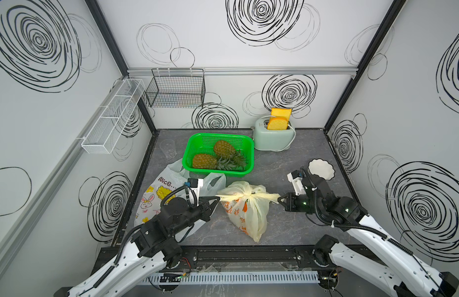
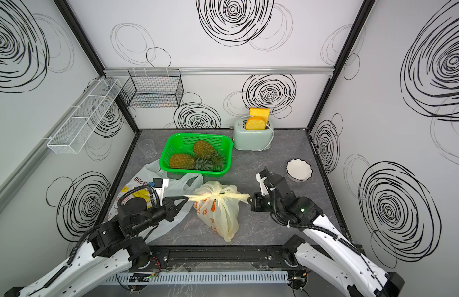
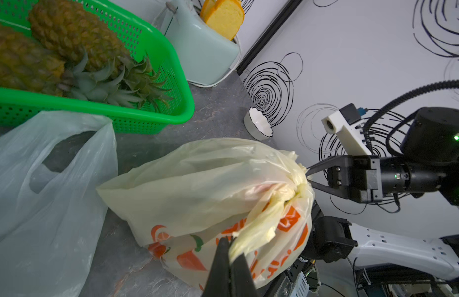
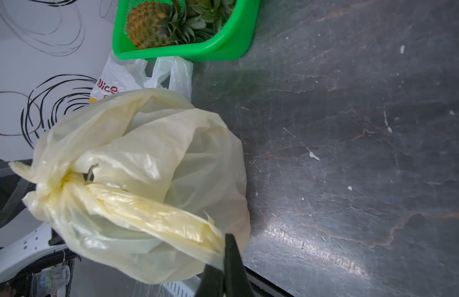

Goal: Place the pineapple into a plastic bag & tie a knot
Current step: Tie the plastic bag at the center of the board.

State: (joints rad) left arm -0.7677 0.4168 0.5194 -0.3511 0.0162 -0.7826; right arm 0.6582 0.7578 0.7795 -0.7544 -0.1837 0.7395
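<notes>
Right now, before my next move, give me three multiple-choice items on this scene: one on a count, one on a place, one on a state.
1. How many pineapples lie in the green basket? A one; B two; C three.
2. Where is the white dish? A in the basket; B on top of the pineapples; C on the tabletop, right of the basket.
3. On the yellow bag, the handle ends are: A each pinched in shut jaws; B hanging free; C tucked under the basket.

B: two fruits lie side by side.
C: it stands on bare tabletop.
A: left jaws and right jaws each clamp one end.
</notes>
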